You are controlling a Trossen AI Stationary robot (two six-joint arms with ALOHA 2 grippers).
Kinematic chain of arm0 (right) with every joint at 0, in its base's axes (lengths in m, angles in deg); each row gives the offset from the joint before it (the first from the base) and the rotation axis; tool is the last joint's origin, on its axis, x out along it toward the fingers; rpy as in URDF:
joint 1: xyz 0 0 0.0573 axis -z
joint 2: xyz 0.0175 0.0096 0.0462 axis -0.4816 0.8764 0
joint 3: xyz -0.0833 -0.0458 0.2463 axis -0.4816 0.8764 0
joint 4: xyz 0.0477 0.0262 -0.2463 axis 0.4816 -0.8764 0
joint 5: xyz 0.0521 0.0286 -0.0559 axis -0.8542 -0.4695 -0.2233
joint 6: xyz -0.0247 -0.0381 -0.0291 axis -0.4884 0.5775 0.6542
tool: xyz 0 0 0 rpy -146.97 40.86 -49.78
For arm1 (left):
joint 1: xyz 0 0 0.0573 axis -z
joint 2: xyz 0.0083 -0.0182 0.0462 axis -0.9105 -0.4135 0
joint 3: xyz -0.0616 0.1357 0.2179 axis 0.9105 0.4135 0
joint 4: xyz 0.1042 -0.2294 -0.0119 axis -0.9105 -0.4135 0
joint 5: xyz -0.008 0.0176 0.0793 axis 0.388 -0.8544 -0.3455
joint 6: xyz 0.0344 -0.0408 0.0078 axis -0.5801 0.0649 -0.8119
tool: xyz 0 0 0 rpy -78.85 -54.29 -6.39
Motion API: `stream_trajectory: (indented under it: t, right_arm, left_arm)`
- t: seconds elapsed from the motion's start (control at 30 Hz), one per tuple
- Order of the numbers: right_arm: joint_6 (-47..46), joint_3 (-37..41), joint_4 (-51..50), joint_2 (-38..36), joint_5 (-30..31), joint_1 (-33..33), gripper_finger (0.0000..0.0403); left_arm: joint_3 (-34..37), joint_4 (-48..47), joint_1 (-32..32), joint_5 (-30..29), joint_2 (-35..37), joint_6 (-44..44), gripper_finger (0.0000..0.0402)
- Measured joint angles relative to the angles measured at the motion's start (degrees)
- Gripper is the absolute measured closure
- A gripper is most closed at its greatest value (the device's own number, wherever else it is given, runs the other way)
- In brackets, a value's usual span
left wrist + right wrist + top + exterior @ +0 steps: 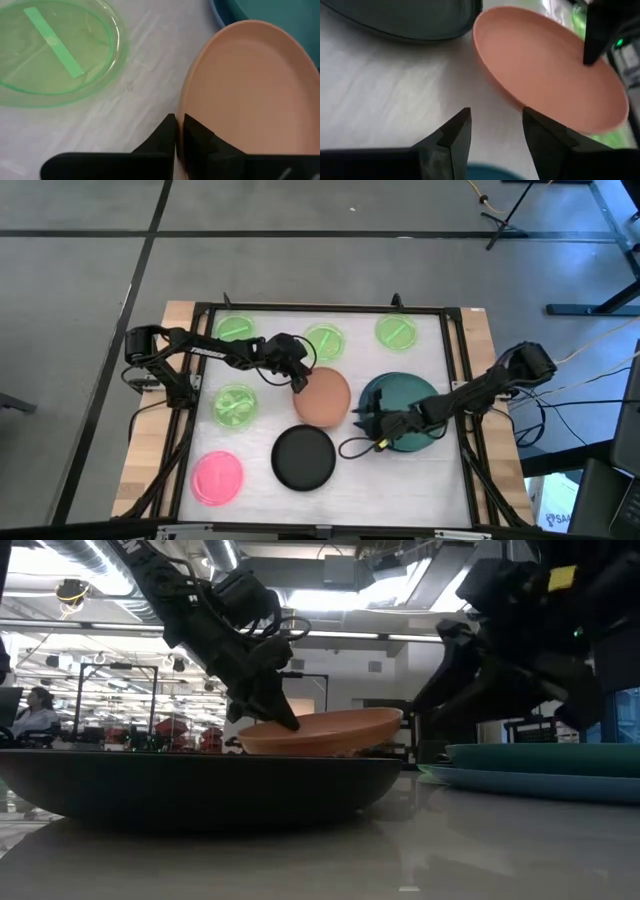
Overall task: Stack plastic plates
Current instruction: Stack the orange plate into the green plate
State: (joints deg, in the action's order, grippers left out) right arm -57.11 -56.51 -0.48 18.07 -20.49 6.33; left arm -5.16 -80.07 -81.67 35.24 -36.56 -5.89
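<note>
My left gripper is shut on the left rim of the tan-orange plate, near the table's middle. My right gripper is open and touches nothing. It hovers just right of that plate, over the near-left edge of the teal-green plate, which lies inside the slate-blue plate. The black plate and the pink plate lie flat near the front. Several lime-green plates lie flat: three along the far edge and one at the left. My left gripper pinches the tan-orange plate's rim between its two fingers, one finger on the inner face and one on the outer. It comes slanting down from the table's left. The plate sits tilted in the hold; the black plate hides its underside.
A dark frame borders the white table top. There is bare surface at the front right and between the pink and black plates. The black plate lies just in front of the tan-orange one. Cables trail behind the right arm.
</note>
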Motion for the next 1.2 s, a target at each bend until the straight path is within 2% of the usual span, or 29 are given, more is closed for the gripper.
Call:
stream_trajectory:
  t: [0.17, 0.4, 0.57, 0.83, 0.97, 1.2]
  right_arm:
    - [9.3, 0.0, 6.4, 2.3, 0.0, 0.0, 0.023]
    - [16.3, 0.0, 9.8, 4.4, 0.0, 0.1, 0.023]
    - [17.7, -0.2, 10.4, 4.8, -0.1, 1.1, 0.023]
    - [17.8, -2.3, 9.4, 4.8, -5.3, 4.3, 0.0236]
    - [17.6, -3.6, 5.2, 4.8, -8.9, 4.6, 0.0273]
    - [17.9, -3.9, 1.8, 4.8, -10.5, 4.6, 0.0374]
  left_arm:
    - [0.0, 0.5, 0.0, 0.0, 0.0, 0.2, 0.0386]
    - [0.0, 0.9, 0.0, 0.0, 0.0, 1.4, 0.0386]
    - [0.0, 1.0, 0.0, 0.1, 0.0, 1.7, 0.0386]
    - [0.0, 2.3, 1.0, 0.1, 0.0, 2.8, 0.0385]
    - [0.0, 2.6, 1.1, 0.1, 0.1, 2.8, 0.0385]
    - [0.0, 3.9, 1.5, 0.1, 0.1, 1.6, 0.0385]
